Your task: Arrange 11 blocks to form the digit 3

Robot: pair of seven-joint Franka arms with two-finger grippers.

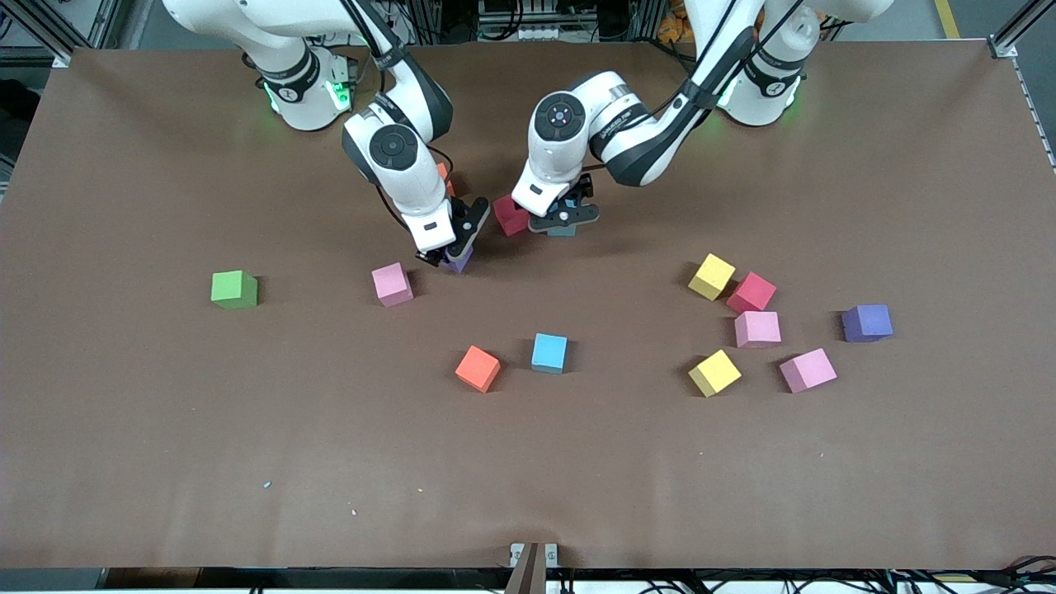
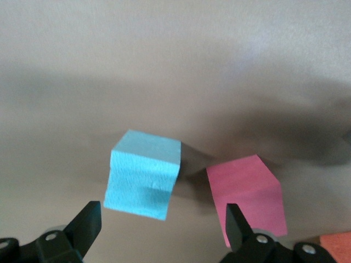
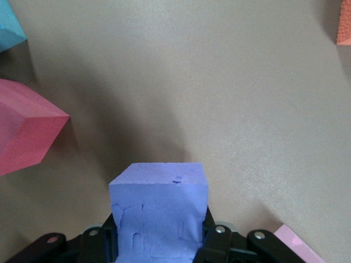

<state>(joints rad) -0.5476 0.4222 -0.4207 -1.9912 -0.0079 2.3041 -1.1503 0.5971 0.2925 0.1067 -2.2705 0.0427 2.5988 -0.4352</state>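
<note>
While your right gripper (image 1: 452, 254) clamps a purple block (image 3: 159, 211) near the bench's middle, placement is probably underway. Your left gripper (image 2: 159, 219) hangs unclenched over a light blue block (image 2: 143, 181); lower it squarely.

Brown table (image 1: 165, 462) throughout. Green cube (image 1: 234, 289) toward the right arm's end. Beside it, a pink block (image 1: 392, 284); nearer the camera than that, an orange block (image 1: 478, 368) and light blue block (image 1: 549, 352). Purple block (image 3: 159, 211) between black fingers (image 3: 211, 241). Red block (image 2: 249, 192) beside another light blue block (image 2: 143, 174).
</note>
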